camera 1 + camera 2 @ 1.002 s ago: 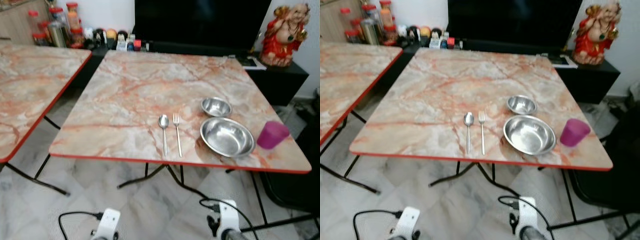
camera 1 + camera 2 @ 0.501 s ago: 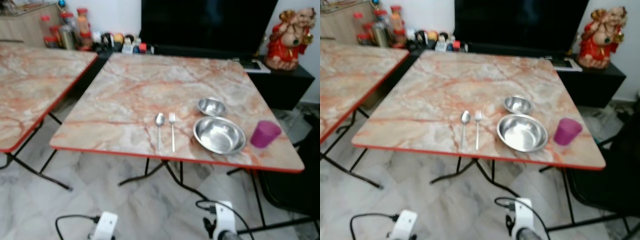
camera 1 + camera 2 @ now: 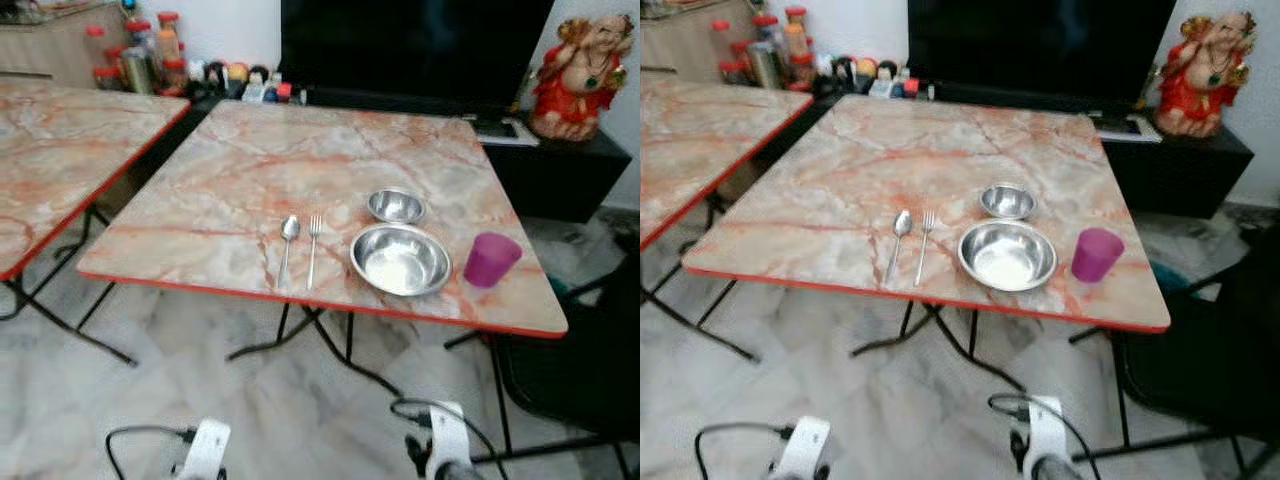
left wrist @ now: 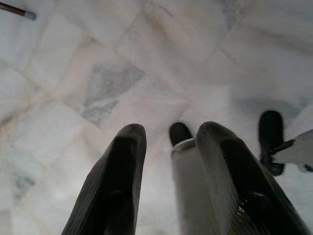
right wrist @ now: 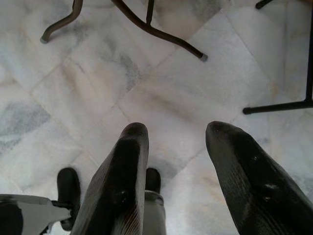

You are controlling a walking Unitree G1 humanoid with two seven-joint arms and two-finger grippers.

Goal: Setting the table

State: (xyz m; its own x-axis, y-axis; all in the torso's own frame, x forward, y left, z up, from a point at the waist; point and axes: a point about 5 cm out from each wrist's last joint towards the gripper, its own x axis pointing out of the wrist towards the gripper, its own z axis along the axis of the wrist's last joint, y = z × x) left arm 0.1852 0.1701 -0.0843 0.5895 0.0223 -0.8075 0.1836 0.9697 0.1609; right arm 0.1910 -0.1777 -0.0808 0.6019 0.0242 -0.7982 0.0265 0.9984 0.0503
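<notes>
Facing our table (image 3: 250,170) | big bowl (image 3: 400,259) near its front edge, small bowl (image 3: 396,205) just behind | purple cup (image 3: 490,259) to the right | fork (image 3: 313,249) and spoon (image 3: 287,246) left of the bowls | our left gripper (image 4: 168,169) and right gripper (image 5: 178,169) hang over the floor (image 5: 98,98), fingers apart, holding nothing

Bright even indoor light, soft shadows – head views slightly blurred

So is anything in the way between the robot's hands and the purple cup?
Nothing on the table blocks the purple cup. But both grippers, left and right, hang low over the floor with jaws open, below the table's near edge.
</notes>
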